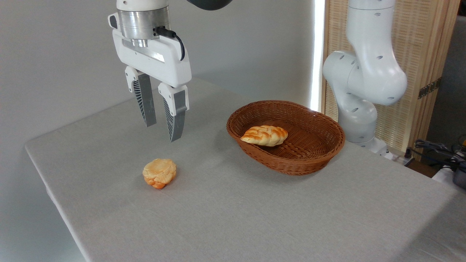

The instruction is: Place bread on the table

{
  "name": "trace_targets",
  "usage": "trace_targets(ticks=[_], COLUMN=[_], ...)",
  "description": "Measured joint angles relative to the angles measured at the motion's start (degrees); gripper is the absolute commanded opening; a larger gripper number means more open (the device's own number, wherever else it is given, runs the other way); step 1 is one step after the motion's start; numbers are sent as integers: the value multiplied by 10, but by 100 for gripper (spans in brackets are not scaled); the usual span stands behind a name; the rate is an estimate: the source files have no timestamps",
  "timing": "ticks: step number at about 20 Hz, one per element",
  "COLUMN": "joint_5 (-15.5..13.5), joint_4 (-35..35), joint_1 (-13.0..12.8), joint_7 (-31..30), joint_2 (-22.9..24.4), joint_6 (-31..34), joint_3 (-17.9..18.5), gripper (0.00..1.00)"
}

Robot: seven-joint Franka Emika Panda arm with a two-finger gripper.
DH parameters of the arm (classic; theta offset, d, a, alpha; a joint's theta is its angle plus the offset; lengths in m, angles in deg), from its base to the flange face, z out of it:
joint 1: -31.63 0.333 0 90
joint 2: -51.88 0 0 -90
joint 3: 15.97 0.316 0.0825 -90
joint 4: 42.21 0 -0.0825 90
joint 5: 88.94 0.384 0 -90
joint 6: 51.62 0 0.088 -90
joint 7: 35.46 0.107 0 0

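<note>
Braided bread (pixel 264 135) lies inside the brown wicker basket (pixel 309 160) on the grey bench (pixel 255 211), right of centre. Small round bun (pixel 160 173) sits on the bench, well left of basket. Pincer (pixel 164 122) hangs above the bun, released, empty.

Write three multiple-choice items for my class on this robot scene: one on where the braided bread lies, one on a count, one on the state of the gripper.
1. Where is the bread?
A. in the basket
B. on the table
C. in the gripper

2. How many baked items show?
A. one
B. two
C. four

3. The gripper is
A. shut on the bun
B. resting on the table
C. open and empty, in the air

Answers: 1 A, the loaf lies inside the wicker rim. 2 B, the loaf plus the bun on the cloth. 3 C, the fingers stand apart above the bun, holding nothing.
</note>
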Motion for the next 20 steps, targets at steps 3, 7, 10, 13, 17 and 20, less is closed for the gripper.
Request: trace_targets(ticks=[3,7,10,13,17,20], joint_5=[0,0,0,0,0,0], joint_4=[0,0,0,0,0,0], joint_1=[-1,-2,-2,-2,-3,-3], joint_7=[0,0,0,0,0,0], joint_2=[0,-1,-1,-1,-1,-1], joint_6=[0,0,0,0,0,0], joint_3=[-3,-5,-5,-5,-12,-15], gripper=[100,100,100,100,100,100])
